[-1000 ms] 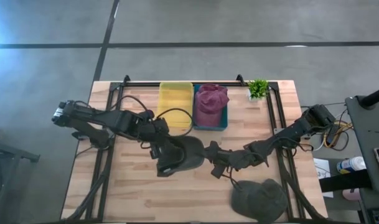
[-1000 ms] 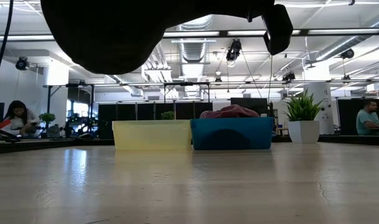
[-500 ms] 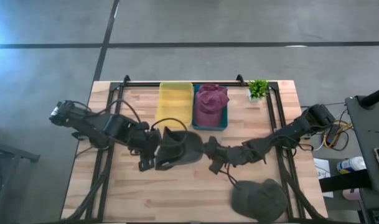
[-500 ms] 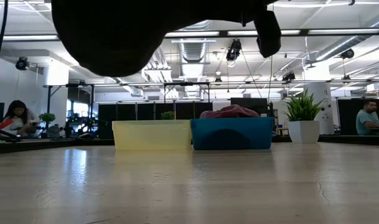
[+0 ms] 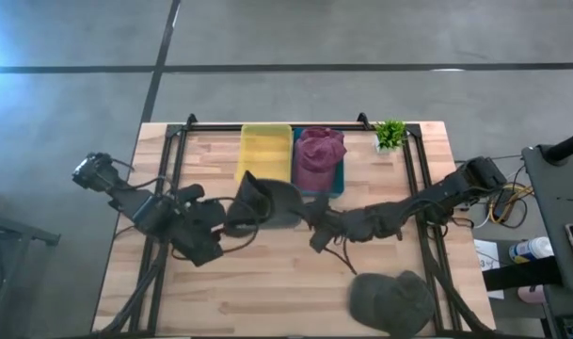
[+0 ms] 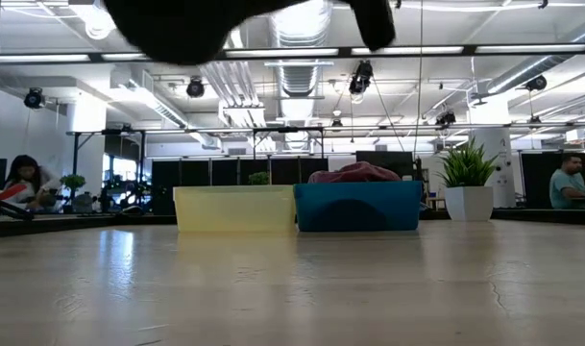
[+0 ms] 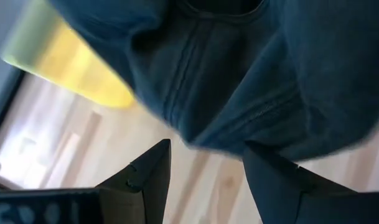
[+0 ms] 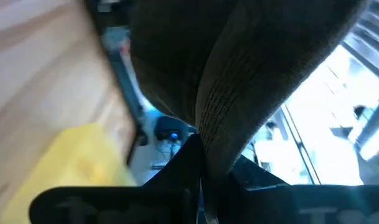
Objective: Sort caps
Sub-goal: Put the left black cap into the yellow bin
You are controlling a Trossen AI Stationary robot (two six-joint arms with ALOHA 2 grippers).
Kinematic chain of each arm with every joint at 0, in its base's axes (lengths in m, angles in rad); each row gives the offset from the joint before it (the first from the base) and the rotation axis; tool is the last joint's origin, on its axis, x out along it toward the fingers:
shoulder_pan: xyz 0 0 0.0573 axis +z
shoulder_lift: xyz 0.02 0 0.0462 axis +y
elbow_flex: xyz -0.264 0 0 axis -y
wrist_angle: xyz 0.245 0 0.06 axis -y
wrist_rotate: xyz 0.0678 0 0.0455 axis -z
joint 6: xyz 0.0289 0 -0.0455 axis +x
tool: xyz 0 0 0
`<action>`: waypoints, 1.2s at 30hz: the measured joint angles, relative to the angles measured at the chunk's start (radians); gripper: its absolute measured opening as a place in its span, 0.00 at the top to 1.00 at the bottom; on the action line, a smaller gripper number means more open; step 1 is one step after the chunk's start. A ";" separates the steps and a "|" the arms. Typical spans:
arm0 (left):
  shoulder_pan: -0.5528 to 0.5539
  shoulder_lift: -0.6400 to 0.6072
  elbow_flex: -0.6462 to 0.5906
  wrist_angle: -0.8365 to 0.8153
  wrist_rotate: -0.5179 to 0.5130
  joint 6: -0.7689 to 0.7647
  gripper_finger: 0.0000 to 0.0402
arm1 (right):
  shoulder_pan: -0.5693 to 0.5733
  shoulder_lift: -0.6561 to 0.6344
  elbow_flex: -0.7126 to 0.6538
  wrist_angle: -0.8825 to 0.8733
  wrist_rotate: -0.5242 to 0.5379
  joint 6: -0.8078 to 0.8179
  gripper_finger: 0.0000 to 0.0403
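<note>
A dark olive-grey cap (image 5: 269, 202) hangs above the table just in front of the yellow bin (image 5: 265, 149). My right gripper (image 5: 310, 218) is shut on its right side. In the low view the cap (image 6: 177, 21) shows only as a dark mass at the top. My left gripper (image 5: 231, 220) stands open at the cap's left side, and its fingertips (image 7: 163, 149) reach the cap's lower edge (image 7: 208, 140); whether they touch I cannot tell. A maroon cap (image 5: 320, 151) lies in the teal bin (image 5: 335, 185). Another olive-grey cap (image 5: 391, 299) rests on the table near the front right. My right gripper pinches an edge of the cap's fabric (image 8: 215, 134) between its two shut fingers, on the cap's right side (image 5: 301, 211). The fingers come about level from the table's right. The cap is lifted clear of the table and spreads out beyond the fingers.
The yellow and teal bins stand side by side at the table's far edge. A small potted plant (image 5: 390, 134) is at the far right. Black rails (image 5: 410, 160) run along both sides of the table. People sit in the room behind.
My right gripper has carried the olive-grey cap up and toward the far edge, closer to the yellow bin; in the low view the cap has risen almost out of the picture. My left gripper, still open, has drawn back toward the table's left, off the cap's near side.
</note>
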 joint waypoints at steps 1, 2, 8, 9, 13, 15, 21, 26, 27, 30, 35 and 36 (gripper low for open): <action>-0.003 0.000 0.007 0.005 -0.028 -0.003 0.52 | -0.001 -0.007 0.020 0.002 0.011 0.004 0.96; -0.005 0.000 0.016 0.014 -0.056 -0.002 0.52 | -0.004 -0.013 0.041 0.002 0.017 0.014 0.96; -0.006 -0.018 0.070 -0.024 -0.169 0.085 0.52 | -0.014 -0.051 0.194 -0.237 0.018 0.115 0.96; -0.007 -0.026 0.081 -0.049 -0.184 0.093 0.52 | -0.016 -0.055 0.226 -0.326 0.018 0.163 0.96; -0.006 -0.075 0.154 -0.125 -0.297 0.102 0.52 | -0.016 -0.059 0.345 -0.632 0.016 0.396 0.96; -0.006 -0.113 0.185 -0.115 -0.378 0.129 0.52 | -0.017 -0.059 0.396 -0.708 0.014 0.510 0.96; -0.005 -0.209 0.221 -0.031 -0.513 0.196 0.52 | -0.022 -0.087 0.538 -0.730 0.018 0.655 0.96; -0.005 -0.245 0.222 0.177 -0.530 0.303 0.52 | -0.021 -0.112 0.620 -0.732 0.002 0.660 0.96; -0.006 -0.249 0.222 0.211 -0.525 0.349 0.52 | -0.021 -0.115 0.630 -0.734 0.002 0.660 0.96; -0.006 -0.259 0.222 0.292 -0.465 0.507 0.52 | -0.022 -0.133 0.662 -0.768 -0.009 0.692 0.96; -0.006 -0.269 0.222 0.452 -0.450 0.802 0.52 | -0.021 -0.149 0.746 -0.847 -0.012 0.794 0.96; -0.005 -0.270 0.222 0.489 -0.450 0.863 0.52 | -0.021 -0.149 0.764 -0.873 -0.012 0.814 0.96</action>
